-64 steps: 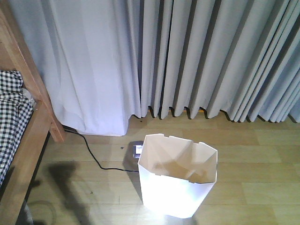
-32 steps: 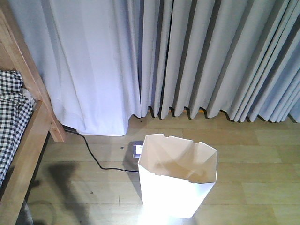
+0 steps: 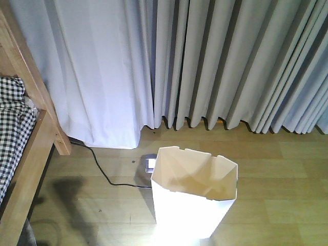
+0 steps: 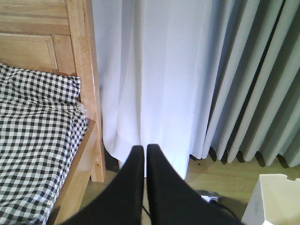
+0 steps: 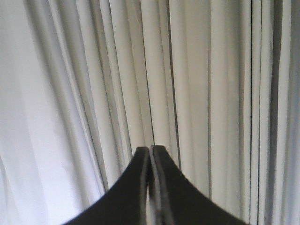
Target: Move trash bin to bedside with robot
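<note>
Left gripper (image 4: 145, 149): two smooth matte black fingers (image 4: 133, 173), curved, widening toward the base. Right gripper (image 5: 150, 149): same black curved fingers (image 5: 165, 173), pale thin seam between inner faces.

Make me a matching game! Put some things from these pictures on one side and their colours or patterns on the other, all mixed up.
Things:
1. trash bin
2. bedding
3. bed frame
4. cable on the floor

Looks:
A. black-and-white checks
B. thin and black
C. white outside, cream inside
D. light wood

Right pairs: 1-C, 2-A, 3-D, 4-B
</note>
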Controlling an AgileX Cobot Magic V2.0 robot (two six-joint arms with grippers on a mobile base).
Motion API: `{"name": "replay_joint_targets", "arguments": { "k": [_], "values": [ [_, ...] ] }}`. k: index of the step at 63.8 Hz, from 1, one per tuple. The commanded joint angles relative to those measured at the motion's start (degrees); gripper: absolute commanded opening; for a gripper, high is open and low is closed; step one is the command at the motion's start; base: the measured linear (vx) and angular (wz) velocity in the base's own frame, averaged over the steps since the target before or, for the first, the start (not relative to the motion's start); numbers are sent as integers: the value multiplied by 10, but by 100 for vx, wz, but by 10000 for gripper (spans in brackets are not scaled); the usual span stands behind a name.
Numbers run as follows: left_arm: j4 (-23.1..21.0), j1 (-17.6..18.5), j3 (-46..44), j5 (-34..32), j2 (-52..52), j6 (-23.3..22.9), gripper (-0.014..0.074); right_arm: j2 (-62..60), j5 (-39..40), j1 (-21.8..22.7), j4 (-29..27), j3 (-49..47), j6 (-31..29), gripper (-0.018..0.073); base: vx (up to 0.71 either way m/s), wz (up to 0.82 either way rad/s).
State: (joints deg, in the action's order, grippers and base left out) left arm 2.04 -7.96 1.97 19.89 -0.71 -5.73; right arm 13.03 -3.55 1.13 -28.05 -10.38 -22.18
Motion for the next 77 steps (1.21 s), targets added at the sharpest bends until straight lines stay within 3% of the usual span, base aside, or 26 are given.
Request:
{"name": "replay_joint_targets", "arguments": {
  "k": [1,14,21,32,77],
  "values": [
    [-1,2,2,-38,-8,-2,-6,5,31,0,134,-16,120,-10,0,0],
    [-1,2,2,-38,-8,-2,-6,-32,88,-1,248,45,225,-10,0,0],
    [-1,2,2,-38,-8,-2,-6,-74,74,-1,308,80,242,-10,0,0],
    [-1,2,2,-38,-8,-2,-6,-147,48,-1,309,124,242,-10,0,0],
    [-1,2,2,-38,-8,-2,-6,-144,36,-1,309,124,240,-10,0,0]
  ]
}}
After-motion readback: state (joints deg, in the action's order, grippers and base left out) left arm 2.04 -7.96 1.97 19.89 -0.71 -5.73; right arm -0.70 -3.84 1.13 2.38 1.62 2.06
